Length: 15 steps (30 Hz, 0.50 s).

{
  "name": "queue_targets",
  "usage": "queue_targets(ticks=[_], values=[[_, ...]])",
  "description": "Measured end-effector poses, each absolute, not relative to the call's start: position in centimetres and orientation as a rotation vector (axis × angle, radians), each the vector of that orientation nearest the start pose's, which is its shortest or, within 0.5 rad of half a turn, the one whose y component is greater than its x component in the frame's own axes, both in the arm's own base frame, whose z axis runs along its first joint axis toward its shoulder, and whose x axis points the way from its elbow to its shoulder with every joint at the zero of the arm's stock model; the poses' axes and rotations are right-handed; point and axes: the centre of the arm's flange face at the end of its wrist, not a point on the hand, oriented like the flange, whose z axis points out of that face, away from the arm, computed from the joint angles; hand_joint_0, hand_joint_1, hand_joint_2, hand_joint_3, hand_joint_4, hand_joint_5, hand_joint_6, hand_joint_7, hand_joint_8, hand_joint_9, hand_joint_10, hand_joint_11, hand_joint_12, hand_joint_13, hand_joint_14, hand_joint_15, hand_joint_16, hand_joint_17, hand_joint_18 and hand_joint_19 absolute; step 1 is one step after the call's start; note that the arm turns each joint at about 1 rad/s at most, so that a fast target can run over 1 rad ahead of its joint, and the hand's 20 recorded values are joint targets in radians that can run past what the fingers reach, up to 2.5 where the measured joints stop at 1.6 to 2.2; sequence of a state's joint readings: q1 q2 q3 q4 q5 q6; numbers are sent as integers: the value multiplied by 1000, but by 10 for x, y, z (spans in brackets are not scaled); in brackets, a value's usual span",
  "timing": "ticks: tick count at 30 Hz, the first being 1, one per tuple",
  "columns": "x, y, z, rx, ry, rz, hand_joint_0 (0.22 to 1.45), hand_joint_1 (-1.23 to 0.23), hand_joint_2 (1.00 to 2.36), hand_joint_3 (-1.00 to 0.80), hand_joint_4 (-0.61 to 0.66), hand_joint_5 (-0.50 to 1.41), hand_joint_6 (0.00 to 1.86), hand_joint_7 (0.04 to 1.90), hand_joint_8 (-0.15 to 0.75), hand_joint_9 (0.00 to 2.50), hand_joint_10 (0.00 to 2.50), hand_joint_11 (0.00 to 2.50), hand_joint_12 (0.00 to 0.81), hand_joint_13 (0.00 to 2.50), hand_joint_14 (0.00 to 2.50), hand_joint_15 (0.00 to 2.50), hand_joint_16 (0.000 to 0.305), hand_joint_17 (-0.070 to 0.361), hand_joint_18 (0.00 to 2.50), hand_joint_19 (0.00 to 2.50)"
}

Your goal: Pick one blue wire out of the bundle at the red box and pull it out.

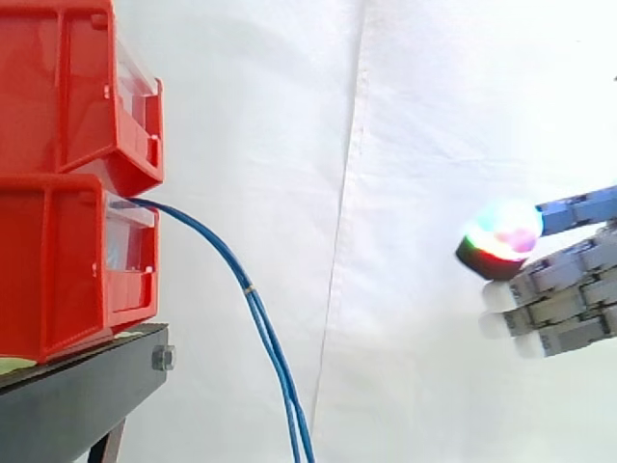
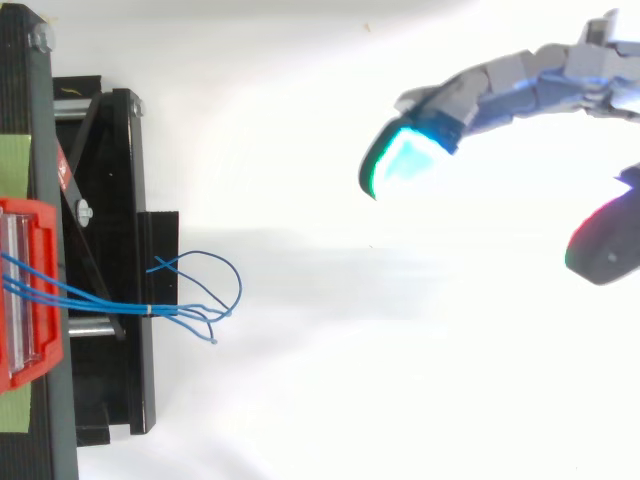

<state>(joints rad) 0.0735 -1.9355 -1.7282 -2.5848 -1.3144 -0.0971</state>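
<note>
A bundle of thin blue wires [image 1: 253,294] comes out of the lower red bin [image 1: 67,260] and hangs down past the stand's edge. In the top view the blue wires [image 2: 120,303] leave the red bin [image 2: 28,290] rightward, are bound by a small tie, then splay into loose ends. My hand [image 1: 569,280] is far to the right of the wires, at about the bin's height. Its fingers reach leftward and are spread apart, with glowing pads [image 2: 400,160] and nothing between them. The hand [image 2: 520,85] is open and touches nothing.
A second red bin [image 1: 77,87] is stacked on the lower one. Both stand on a black stand [image 1: 87,391] with a bolt at its corner. The black frame [image 2: 110,260] lies under the wires in the top view. A white curtain fills the background.
</note>
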Motion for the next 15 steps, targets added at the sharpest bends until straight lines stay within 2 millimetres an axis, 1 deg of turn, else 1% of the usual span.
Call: queue_targets(ticks=[5, 15], values=[[625, -112, 253, 1199, 1057, 984, 476, -618, 1000, -500, 259, -178, 502, 712, 255, 456, 0, 0, 355, 227, 3, 93, 63, 143, 47, 119], [680, -99, 226, 1187, 1062, 970, 480, -615, 1000, -500, 263, -177, 502, 711, 255, 470, 0, 0, 356, 241, 3, 96, 63, 142, 57, 136]])
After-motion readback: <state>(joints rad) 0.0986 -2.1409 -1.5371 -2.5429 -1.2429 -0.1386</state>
